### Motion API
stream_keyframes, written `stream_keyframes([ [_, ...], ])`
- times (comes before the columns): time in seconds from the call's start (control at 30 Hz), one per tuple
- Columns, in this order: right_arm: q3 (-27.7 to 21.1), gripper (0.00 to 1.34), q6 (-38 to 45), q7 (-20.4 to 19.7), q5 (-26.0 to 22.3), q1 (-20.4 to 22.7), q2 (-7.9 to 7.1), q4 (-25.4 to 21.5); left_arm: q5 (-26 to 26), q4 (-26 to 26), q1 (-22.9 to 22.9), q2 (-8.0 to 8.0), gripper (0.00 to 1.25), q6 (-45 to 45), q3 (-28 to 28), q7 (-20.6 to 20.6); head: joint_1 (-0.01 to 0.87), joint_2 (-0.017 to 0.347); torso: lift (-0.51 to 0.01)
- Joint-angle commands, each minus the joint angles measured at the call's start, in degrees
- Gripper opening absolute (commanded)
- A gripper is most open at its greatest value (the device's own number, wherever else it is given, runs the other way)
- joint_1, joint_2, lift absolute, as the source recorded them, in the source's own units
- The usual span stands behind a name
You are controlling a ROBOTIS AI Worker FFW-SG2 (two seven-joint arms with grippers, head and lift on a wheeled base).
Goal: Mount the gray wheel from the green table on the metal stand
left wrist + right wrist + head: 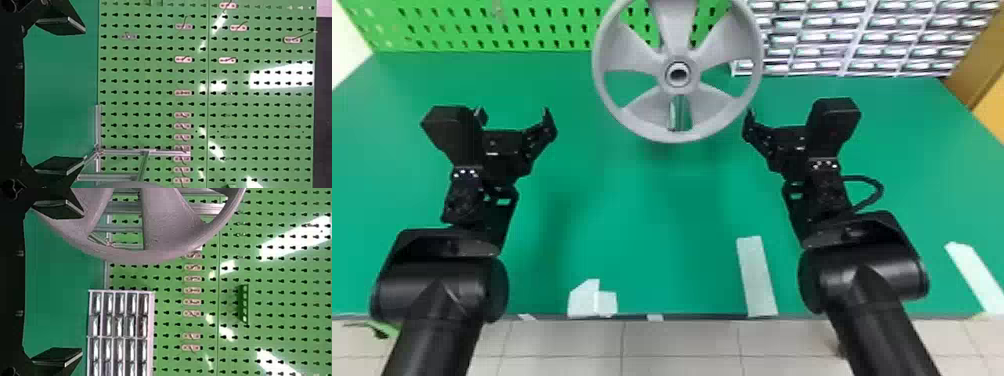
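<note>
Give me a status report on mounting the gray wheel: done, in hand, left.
Mounting looks done: the gray wheel is upright above the green table, in front of the metal stand, with no gripper holding it. In hand: nothing; the left gripper and right gripper are both open. Left: probably just withdrawing the arms, though I can't confirm how fully the hub is seated.

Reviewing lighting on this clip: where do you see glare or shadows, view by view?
Head view: soft, dim shadows on the green table, nearest the lower rim of the gray wheel, and bright glints across the drawer unit; left wrist view: hard white glare patches on the green pegboard; right wrist view: similar white streaks on that pegboard.
</note>
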Motion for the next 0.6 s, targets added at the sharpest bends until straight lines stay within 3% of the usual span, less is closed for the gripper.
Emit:
stream_keyframes([
  [0.0,-0.4,1.26,-0.5,0.0,-0.1,0.2,0.00,0.2,-0.4,-0.2,0.3,-0.01,1.13,0.1,0.4,0.0,0.867,0.052,-0.100],
  [0.57,-1.0,1.26,-0.6,0.0,-0.2,1.0,-0.09,0.2,-0.8,-0.5,0.8,0.08,1.13,0.5,1.1,0.0,0.867,0.052,-0.100],
])
